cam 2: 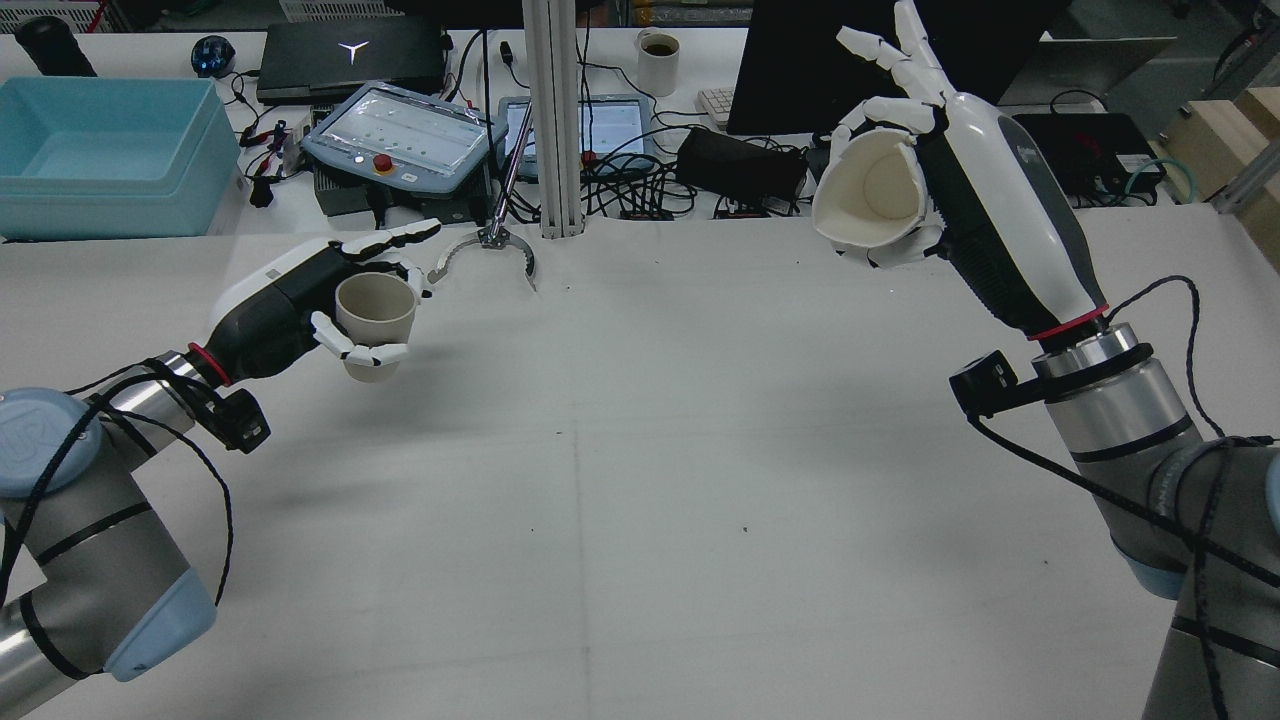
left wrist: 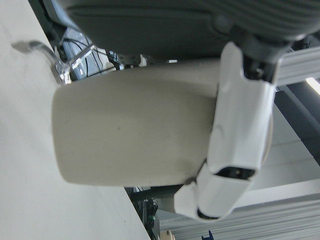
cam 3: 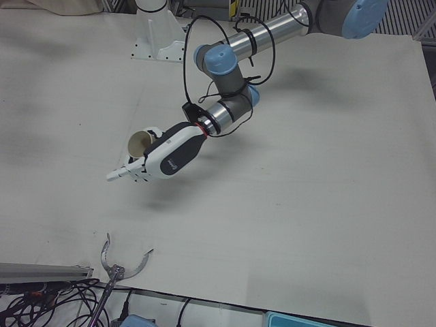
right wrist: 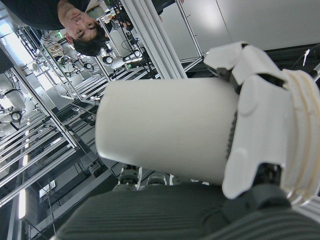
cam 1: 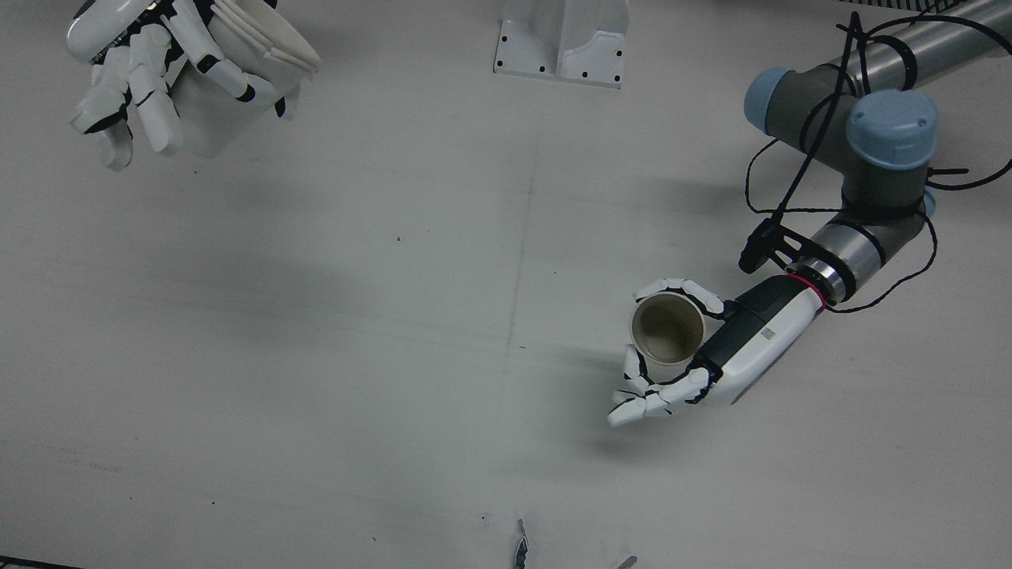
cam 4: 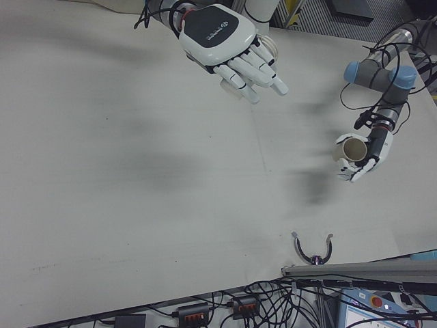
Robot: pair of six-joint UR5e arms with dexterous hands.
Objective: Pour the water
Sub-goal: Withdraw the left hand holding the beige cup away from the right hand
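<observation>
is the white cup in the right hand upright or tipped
Tipped. In the rear view the white cup lies nearly on its side in the raised right hand, mouth facing the camera, its inside looking empty.

I count three cups: one beige cup (cam 2: pixel 374 312) in my left hand (cam 2: pixel 300 305), one white cup (cam 2: pixel 868 197) in my right hand (cam 2: pixel 960 170) and one white mug on the desk behind. That makes two hands, each with its fingers closed round one cup. One curved metal claw piece (cam 2: pixel 487 250) is on the end of a rod at the far edge of the one counter (cam 2: pixel 640 480). Behind it stands one light blue bin (cam 2: pixel 105 155).
</observation>
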